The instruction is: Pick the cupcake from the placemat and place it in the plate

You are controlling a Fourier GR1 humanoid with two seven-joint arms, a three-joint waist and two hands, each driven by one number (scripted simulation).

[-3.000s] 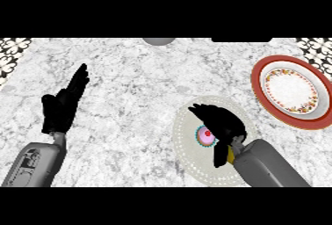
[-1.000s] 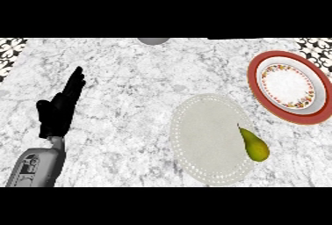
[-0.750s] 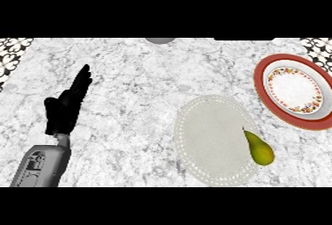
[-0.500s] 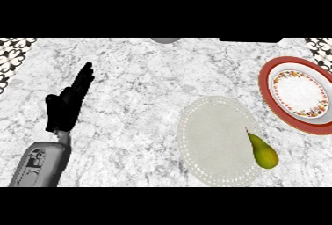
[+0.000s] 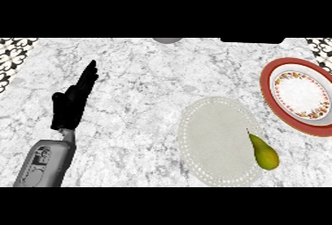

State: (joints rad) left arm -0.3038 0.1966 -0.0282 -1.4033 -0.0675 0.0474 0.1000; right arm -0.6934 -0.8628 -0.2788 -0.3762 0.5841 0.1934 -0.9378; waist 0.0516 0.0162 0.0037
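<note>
My left hand (image 5: 71,103) rests over the left part of the counter (image 5: 142,79), fingers straight and pointing up and away from me, thumb out to the side, holding nothing. Its grey forearm (image 5: 44,165) comes in from the lower left corner. My right hand shows nowhere in the head view.

I cannot see the cupcake anywhere. The pale round placemat (image 5: 214,136) lies right of centre, well apart from my left hand, with a wide stretch of bare marble between them. The only thing on the mat is a green pear (image 5: 263,152), lying at its right edge with the stem pointing up and to the left.

The plate (image 5: 299,94), red-rimmed with a flowered white middle, sits at the right edge of the view, just beyond the mat's upper right and apart from the pear. Its middle holds nothing that I can make out.

At the far edge of the counter a small grey rounded shape (image 5: 167,40) pokes in, and patterned tile shows at both upper corners.
</note>
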